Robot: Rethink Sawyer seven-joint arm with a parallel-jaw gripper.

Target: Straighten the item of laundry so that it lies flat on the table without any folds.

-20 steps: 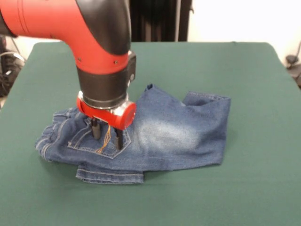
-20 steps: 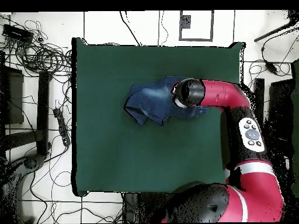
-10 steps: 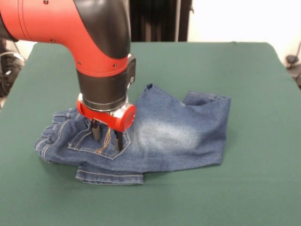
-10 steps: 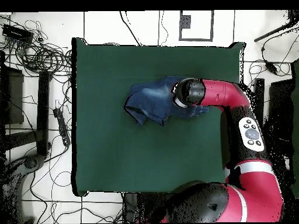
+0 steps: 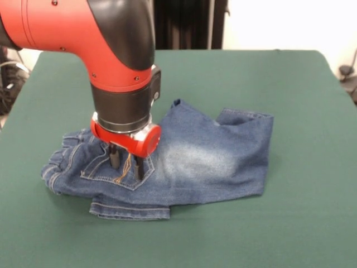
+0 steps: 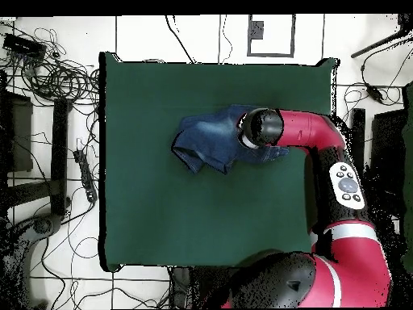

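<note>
Pressing into jeans (image 5: 195,159) pocket area (still folded), hand (image 5: 126,167) fingers slightly apart.

A robot lab, not a home

A big red and black robot arm (image 6: 323,137) stands at a surface (image 6: 161,210) covered in green cloth, with no chairs or plates around it. Black cables (image 6: 56,73) lie in tangles on the white tiled floor (image 6: 145,36) (mostly along one side), and dark stands (image 6: 60,153) sit next to them.
</note>
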